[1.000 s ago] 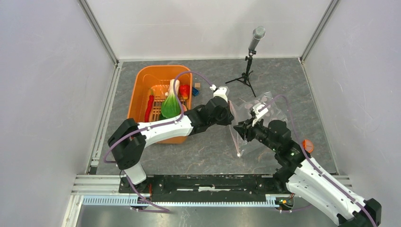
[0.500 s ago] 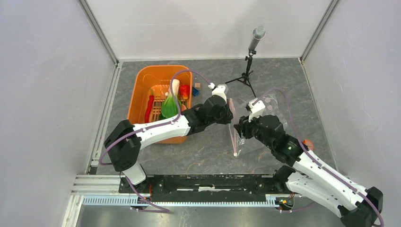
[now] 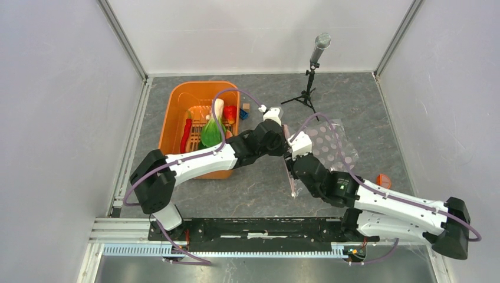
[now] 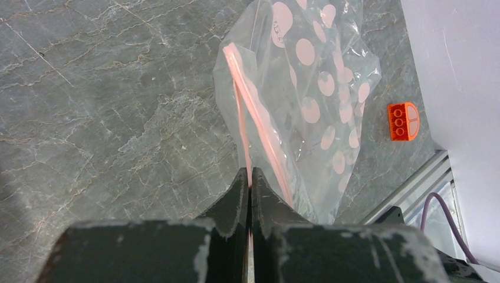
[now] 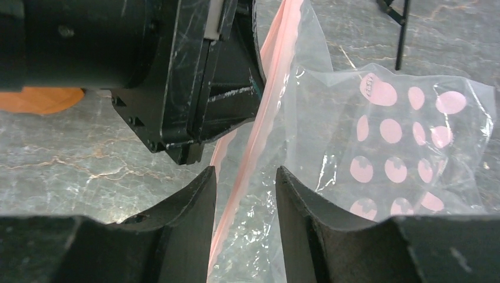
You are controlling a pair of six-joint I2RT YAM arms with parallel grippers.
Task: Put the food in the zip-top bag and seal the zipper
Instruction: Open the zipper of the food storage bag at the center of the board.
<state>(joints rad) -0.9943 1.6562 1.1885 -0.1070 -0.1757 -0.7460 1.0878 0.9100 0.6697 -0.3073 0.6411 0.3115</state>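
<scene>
The clear, pink-dotted zip-top bag (image 3: 331, 146) lies right of centre, its mouth edge lifted. My left gripper (image 3: 285, 137) is shut on one pink lip of the zipper (image 4: 259, 112) at the bag's far corner; in the left wrist view the jaws (image 4: 249, 172) pinch the strip tight. My right gripper (image 3: 293, 154) sits just beside it, open, with the pink zipper strip (image 5: 268, 100) running between its fingers (image 5: 244, 171) without being pinched. The food stays in the orange tub (image 3: 171, 112): a green leafy vegetable (image 3: 211, 134) and red pieces (image 3: 230, 112).
A microphone on a small tripod (image 3: 309, 76) stands behind the bag. An orange brick (image 3: 384, 181) lies right of the bag. Small wooden and blue blocks (image 3: 243, 110) sit by the tub's right rim. Side walls close in on both sides.
My right gripper turned almost in place at the bag's mouth beside the left gripper, and its jaws widened. The left gripper kept its hold.
</scene>
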